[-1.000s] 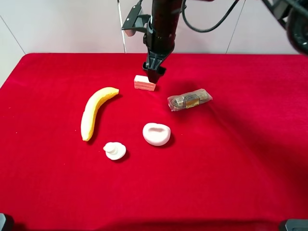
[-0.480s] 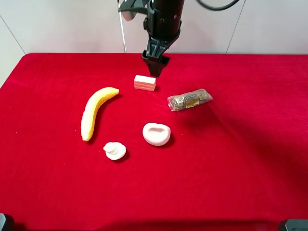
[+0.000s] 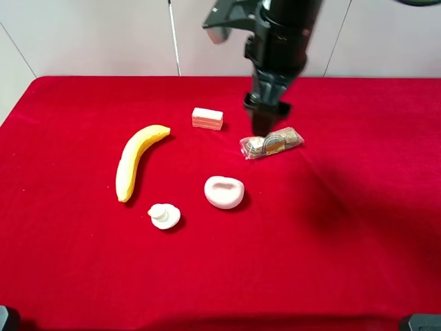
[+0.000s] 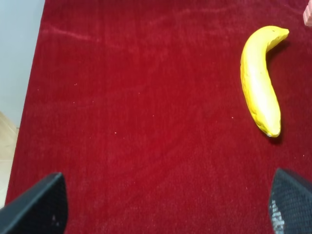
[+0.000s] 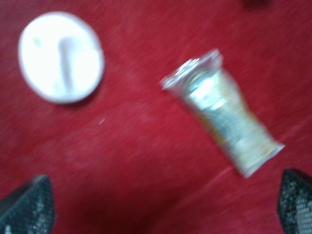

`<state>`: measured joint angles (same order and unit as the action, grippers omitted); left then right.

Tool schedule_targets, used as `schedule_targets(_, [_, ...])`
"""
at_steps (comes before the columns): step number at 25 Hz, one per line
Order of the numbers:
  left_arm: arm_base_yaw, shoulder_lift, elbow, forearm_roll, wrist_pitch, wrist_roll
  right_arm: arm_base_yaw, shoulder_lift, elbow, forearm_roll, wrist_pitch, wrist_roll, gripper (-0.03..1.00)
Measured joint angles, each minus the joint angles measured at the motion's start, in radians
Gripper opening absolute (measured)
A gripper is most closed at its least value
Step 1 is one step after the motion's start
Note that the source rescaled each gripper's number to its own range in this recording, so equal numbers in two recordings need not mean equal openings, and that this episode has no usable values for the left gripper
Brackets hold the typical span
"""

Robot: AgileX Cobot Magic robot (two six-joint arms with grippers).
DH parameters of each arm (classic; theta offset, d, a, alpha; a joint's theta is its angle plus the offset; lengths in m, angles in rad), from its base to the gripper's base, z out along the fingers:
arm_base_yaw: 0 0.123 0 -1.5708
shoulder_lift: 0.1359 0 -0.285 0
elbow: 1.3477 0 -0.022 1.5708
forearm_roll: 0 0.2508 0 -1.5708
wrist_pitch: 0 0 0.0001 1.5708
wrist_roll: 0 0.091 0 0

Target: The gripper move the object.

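Observation:
The object, a small pale pink-and-cream layered block (image 3: 207,118), lies on the red cloth behind the banana's tip, with nothing touching it. A sliver of it shows at the edge of the left wrist view (image 4: 308,17). My right gripper (image 3: 265,121) hangs to the block's right, high above the clear-wrapped snack packet (image 3: 271,143). In the right wrist view the gripper (image 5: 161,209) is open and empty, and the packet (image 5: 224,117) lies below it. My left gripper (image 4: 163,209) is open and empty over bare cloth, left of the banana (image 4: 262,78).
A yellow banana (image 3: 136,158) lies at the left. A white bowl-like piece (image 3: 224,192) and a smaller white knobbed piece (image 3: 164,216) lie toward the front. The white bowl-like piece also shows in the right wrist view (image 5: 61,56). The red cloth's left edge (image 4: 36,73) is near the left gripper.
My right gripper has moved away from the pink block, to the right and forward, and now hangs over the snack packet. The block has stayed where it was.

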<state>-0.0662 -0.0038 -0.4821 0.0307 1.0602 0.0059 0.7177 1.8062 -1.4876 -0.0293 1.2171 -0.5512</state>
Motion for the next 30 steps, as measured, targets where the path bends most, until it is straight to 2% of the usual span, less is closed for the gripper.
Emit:
schedule_targets(9, [0.0, 0.0, 0.0, 0.0, 0.0, 0.0, 0.0, -0.25, 0.255, 0.093, 0.0, 0.037, 1.0])
schedule_targets(23, [0.0, 0.0, 0.0, 0.0, 0.0, 0.0, 0.0, -0.618, 0.573, 0.112, -0.012, 0.124, 1.0])
schedule_targets(30, [0.0, 0.0, 0.0, 0.0, 0.0, 0.0, 0.0, -0.8, 0.708, 0.144, -0.05, 0.157, 1.0])
